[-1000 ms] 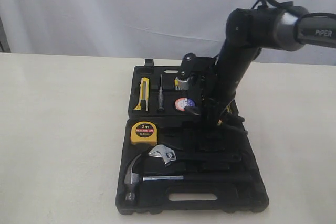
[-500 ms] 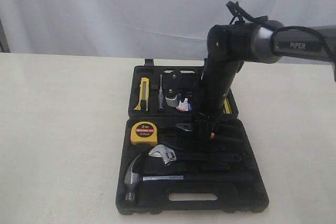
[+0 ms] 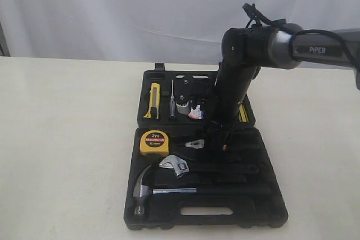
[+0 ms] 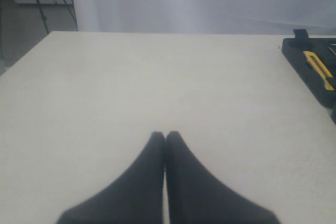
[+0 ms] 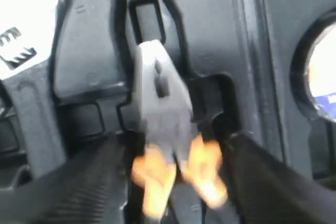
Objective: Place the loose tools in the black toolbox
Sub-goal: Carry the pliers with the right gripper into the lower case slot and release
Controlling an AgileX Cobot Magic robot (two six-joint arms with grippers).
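The black toolbox [image 3: 270, 212] lies open on the table, its far half also showing in the left wrist view [image 4: 292, 50]. The pliers [image 3: 195, 143] lie low over a moulded slot in the near half. In the right wrist view their grey head [image 5: 157, 93] is blurred, and the orange handles sit between the fingers of my right gripper [image 5: 178, 148], which stand wide on either side. The yellow tape measure [image 3: 154, 142], the utility knife [image 3: 153, 100] and the tape roll [image 3: 196, 112], half hidden by the arm, rest in their slots. My left gripper [image 4: 165, 136] is shut and empty over bare table.
A claw hammer [image 3: 143, 186] and an adjustable wrench [image 3: 177, 166] lie in the near half of the case. A thin screwdriver [image 3: 172, 100] stands beside the knife. The right arm [image 3: 233, 82] leans over the hinge, and a white curtain hangs behind.
The right arm swung left and lowered, carrying the pliers down onto the near half of the case. In the last half second the pliers head sank a little further.
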